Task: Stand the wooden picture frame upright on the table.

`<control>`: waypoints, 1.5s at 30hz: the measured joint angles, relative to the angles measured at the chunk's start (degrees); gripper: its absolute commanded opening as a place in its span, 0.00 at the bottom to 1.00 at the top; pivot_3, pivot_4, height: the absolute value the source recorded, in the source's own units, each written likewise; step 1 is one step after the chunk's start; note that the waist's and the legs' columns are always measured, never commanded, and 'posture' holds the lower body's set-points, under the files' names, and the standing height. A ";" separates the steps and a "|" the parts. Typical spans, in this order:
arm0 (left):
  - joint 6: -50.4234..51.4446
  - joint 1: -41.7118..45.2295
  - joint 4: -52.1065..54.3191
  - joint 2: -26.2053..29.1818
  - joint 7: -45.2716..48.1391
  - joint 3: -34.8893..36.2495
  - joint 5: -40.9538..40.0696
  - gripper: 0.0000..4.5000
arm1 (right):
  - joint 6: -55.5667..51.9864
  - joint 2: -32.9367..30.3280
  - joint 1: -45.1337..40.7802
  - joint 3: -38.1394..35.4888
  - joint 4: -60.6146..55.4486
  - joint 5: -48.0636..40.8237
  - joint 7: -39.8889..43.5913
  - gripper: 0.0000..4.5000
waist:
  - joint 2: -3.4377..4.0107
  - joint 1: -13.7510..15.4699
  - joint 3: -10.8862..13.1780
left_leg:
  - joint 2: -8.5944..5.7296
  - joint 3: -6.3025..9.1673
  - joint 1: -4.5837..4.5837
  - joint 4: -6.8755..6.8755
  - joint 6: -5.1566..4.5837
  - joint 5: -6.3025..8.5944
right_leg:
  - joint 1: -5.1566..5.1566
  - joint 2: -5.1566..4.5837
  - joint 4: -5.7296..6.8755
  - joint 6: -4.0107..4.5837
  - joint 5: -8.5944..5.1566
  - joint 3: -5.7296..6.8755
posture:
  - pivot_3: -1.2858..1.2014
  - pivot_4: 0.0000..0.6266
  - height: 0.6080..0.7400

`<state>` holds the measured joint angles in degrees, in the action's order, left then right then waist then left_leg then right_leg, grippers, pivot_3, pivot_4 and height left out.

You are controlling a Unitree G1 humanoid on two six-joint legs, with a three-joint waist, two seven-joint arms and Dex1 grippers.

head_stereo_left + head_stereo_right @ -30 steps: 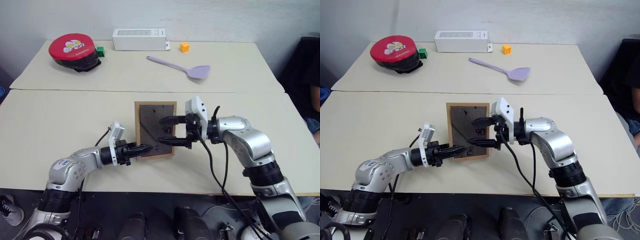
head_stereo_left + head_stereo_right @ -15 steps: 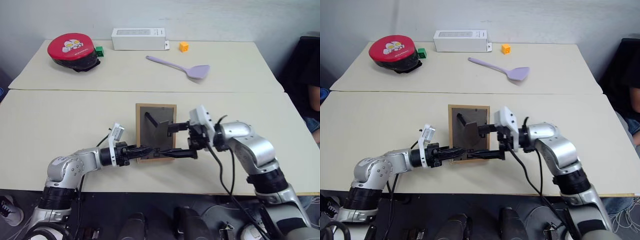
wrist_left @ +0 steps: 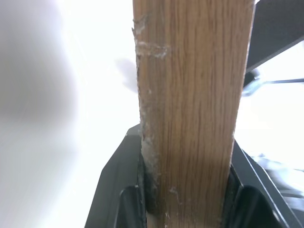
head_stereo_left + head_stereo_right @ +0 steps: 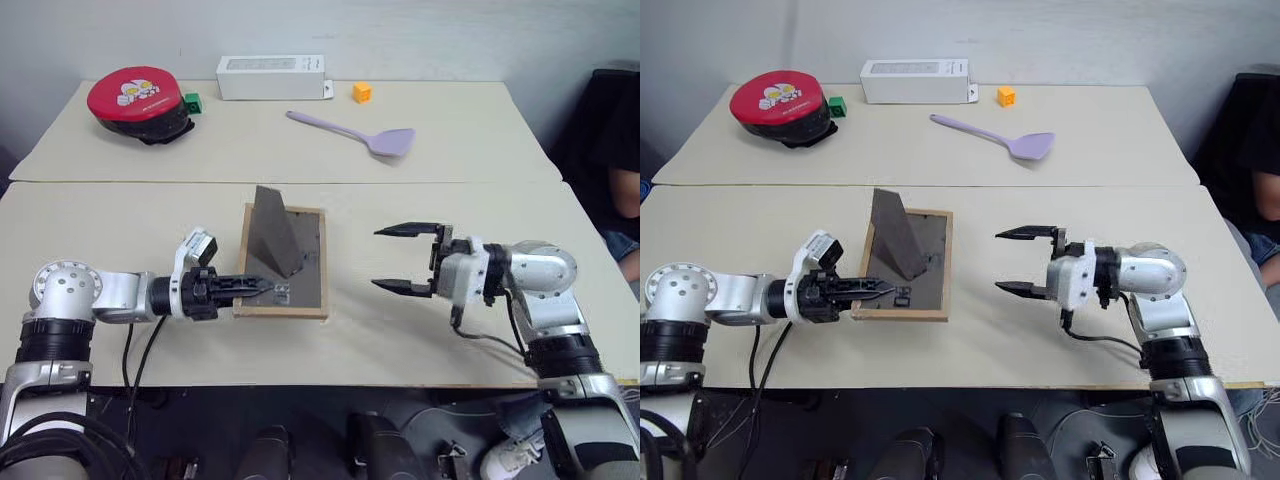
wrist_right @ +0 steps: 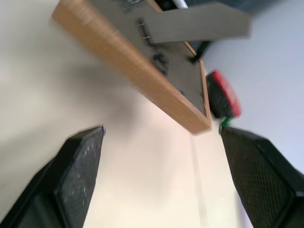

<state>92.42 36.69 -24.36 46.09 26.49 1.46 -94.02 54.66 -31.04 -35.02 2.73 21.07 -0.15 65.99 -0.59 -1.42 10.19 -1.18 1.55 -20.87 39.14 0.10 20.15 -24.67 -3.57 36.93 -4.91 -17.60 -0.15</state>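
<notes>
The left pincer (image 4: 262, 289) pinches the near left edge of the wooden picture frame (image 4: 300, 262), its black fingers (image 3: 126, 190) clamped on either side of the light wood border. The frame sits near the middle of the desk (image 4: 120, 230), just in front of the seam, back panel facing up and its fold-out stand (image 4: 274, 232) sticking up. To the right, well apart from the frame, the right pincer (image 4: 402, 259) hangs spread wide and holds nothing.
</notes>
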 measured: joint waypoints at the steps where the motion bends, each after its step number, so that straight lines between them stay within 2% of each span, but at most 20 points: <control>1: 0.02 0.75 -0.81 0.15 -1.50 -1.27 -2.94 0.28 | 3.28 0.97 -0.78 0.11 2.05 2.71 -2.37 0.88 | 0.00 -0.11 0.00 | 0.00 0.01 0.00 -0.01 0.02 -0.01 | -0.01 0.00 0.00 0.00 0.00 0.01 | 0.52 0.24 1.00; 5: -0.99 0.89 -1.06 0.86 -7.79 -7.16 -14.23 0.28 | 12.12 5.84 -3.74 0.18 8.56 15.88 -15.39 0.88 | 0.00 -0.57 0.00 | -0.03 0.02 -0.01 -0.02 0.07 -0.04 | -0.17 0.08 0.25 0.00 0.00 -0.08 | 0.52 0.24 1.00; 9: -1.19 -0.11 -0.66 1.89 -8.85 -9.60 -16.18 0.28 | 14.12 7.14 -6.25 0.22 10.88 25.14 -26.16 0.88 | 0.01 -1.20 0.00 | -0.27 0.06 -0.22 0.01 0.15 -0.09 | -0.81 0.07 0.69 0.00 0.00 -0.19 | 0.52 0.24 1.00; 12: -1.22 -0.43 -0.55 3.05 -8.81 -10.04 -16.45 0.28 | 14.18 7.17 -7.09 1.17 12.08 30.04 -33.15 0.88 | 0.01 -1.77 -0.01 | -0.32 0.13 -0.21 0.02 0.19 -0.12 | -0.81 0.07 0.70 0.01 -0.01 -0.17 | 0.52 0.24 1.00; 15: -1.33 -0.43 -0.55 3.14 -8.73 -10.47 -16.47 0.28 | 14.51 7.10 -7.12 3.29 13.04 32.38 -37.51 0.75 | 0.01 -2.02 -0.01 | -0.37 0.17 -0.20 0.02 0.19 -0.12 | -0.84 0.08 0.76 0.02 -0.01 -0.20 | 0.52 0.24 1.00; 21: -1.72 -0.87 1.51 4.59 -6.95 -10.58 -17.00 0.28 | 15.47 6.09 -7.50 6.94 13.61 35.52 -44.26 0.32 | 0.02 -2.18 -0.01 | -0.48 0.28 -0.16 0.01 0.20 -0.13 | -0.86 0.08 0.78 0.02 -0.01 -0.24 | 0.52 0.24 1.00; 25: -4.52 -3.52 4.52 3.95 -7.97 -9.48 -17.36 0.28 | 15.36 4.66 -8.39 8.63 13.81 37.04 -46.85 0.32 | 0.03 -2.13 -0.02 | -0.71 0.70 -0.12 0.01 0.20 -0.13 | -0.87 0.05 0.77 0.02 -0.01 -0.32 | 0.52 0.24 1.00; 27: -8.89 -7.44 10.18 2.58 -12.46 -6.65 -18.41 0.28 | 15.21 3.61 -8.68 9.30 13.95 37.76 -47.84 0.32 | 0.03 -2.08 -0.01 | -0.79 0.97 -0.13 0.02 0.20 -0.12 | -0.87 0.03 0.79 0.02 -0.01 -0.36 | 0.52 0.24 1.00; 31: -13.85 -10.96 17.63 2.39 -17.24 -2.40 -18.99 0.58 | 14.98 2.84 -8.59 10.70 14.65 37.99 -48.71 0.30 | 0.02 -2.02 -0.01 | -0.80 1.06 -0.17 0.04 0.21 -0.13 | -0.90 0.03 0.70 0.02 -0.01 -0.34 | 0.52 0.24 1.00; 33: -14.66 -12.29 19.50 4.73 -17.30 0.71 -18.92 0.72 | 14.74 3.13 -8.56 11.15 14.65 36.76 -49.49 0.28 | 0.02 -2.03 -0.01 | -0.82 1.04 -0.15 0.01 0.23 -0.14 | -0.90 0.03 0.72 0.02 -0.01 -0.36 | 0.52 0.24 1.00; 36: -15.39 -12.84 19.53 5.95 -17.63 2.79 -18.83 0.72 | 14.16 2.56 -8.58 11.09 14.65 35.91 -50.08 0.28 | 0.03 -1.96 -0.02 | -0.83 1.05 -0.13 0.01 0.23 -0.14 | -0.87 0.03 0.71 0.02 -0.01 -0.36 | 0.52 0.24 1.00; 37: -17.09 -16.46 18.79 8.13 -17.68 6.17 -17.94 0.72 | 13.99 2.57 -8.64 12.13 14.36 35.41 -49.90 0.28 | 0.03 -2.13 -0.01 | -0.82 1.07 -0.13 -0.02 0.23 -0.14 | -0.89 0.05 0.77 0.02 -0.01 -0.37 | 0.52 0.24 1.00; 39: -21.25 -21.19 17.56 11.50 -15.25 12.77 -9.28 0.72 | 13.53 1.58 -8.09 12.61 14.32 32.84 -49.25 0.28 | 0.06 -2.35 0.01 | -0.87 1.15 -0.14 -0.12 0.23 -0.14 | -0.94 0.09 0.71 0.05 -0.03 -0.37 | 0.52 0.24 1.00; 42: -36.25 -28.18 23.17 10.95 -1.70 18.34 9.72 0.72 | 11.28 0.24 -6.32 13.51 11.72 22.28 -45.75 0.28 | 0.11 -2.28 0.03 | -0.84 1.19 -0.20 -0.15 0.23 -0.14 | -0.87 0.03 0.44 0.06 -0.03 -0.34 | 0.52 0.24 1.00; 43: -39.98 -29.05 24.41 10.27 1.42 18.97 13.72 0.72 | 10.57 -0.18 -5.84 13.95 10.89 19.63 -44.54 0.28 | 0.11 -2.10 0.03 | -0.84 1.19 -0.22 -0.13 0.23 -0.14 | -0.86 0.01 0.41 0.06 -0.03 -0.33 | 0.52 0.24 1.00; 45: -52.66 -31.36 27.91 8.29 9.74 20.14 25.61 0.80 | 5.72 -0.87 -3.88 15.96 7.02 9.65 -38.49 0.28 | 0.10 -1.49 0.03 | -0.84 1.28 -0.25 -0.05 0.22 -0.13 | -0.78 -0.03 0.38 0.05 -0.03 -0.25 | 0.52 0.24 1.00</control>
<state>39.76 5.33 3.55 54.37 36.23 21.60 -68.41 60.37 -31.91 -38.90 18.69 28.09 9.50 27.50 -0.49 -2.91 10.21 -2.02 2.83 -21.12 39.09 0.32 20.02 -25.44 -3.61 37.31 -4.85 -17.63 -0.39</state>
